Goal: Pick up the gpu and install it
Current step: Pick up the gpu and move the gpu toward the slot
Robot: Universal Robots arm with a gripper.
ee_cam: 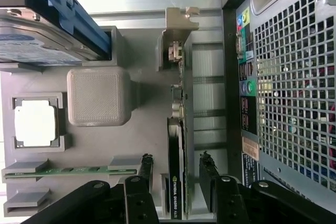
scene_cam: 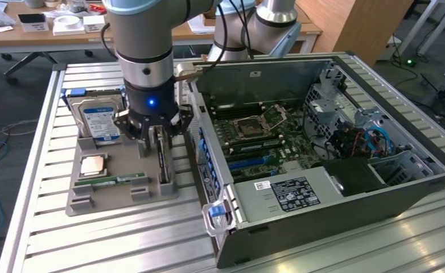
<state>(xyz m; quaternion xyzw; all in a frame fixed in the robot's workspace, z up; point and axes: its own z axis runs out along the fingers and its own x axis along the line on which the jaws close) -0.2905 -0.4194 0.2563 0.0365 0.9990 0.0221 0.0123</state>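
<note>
The gpu is a thin dark card standing on its edge in a slot of the grey holder, beside the open computer case. My gripper hangs straight over it, lowered around its upper edge. In the wrist view the gpu runs between my two black fingers, with a gap on each side. The gripper is open and straddles the card without touching it. The card's metal bracket points away from the fingers.
The holder also carries a silver hard drive with a blue-white label, a processor and a green memory stick. The case lies on its side with the motherboard exposed; its perforated rear wall stands close beside the gpu.
</note>
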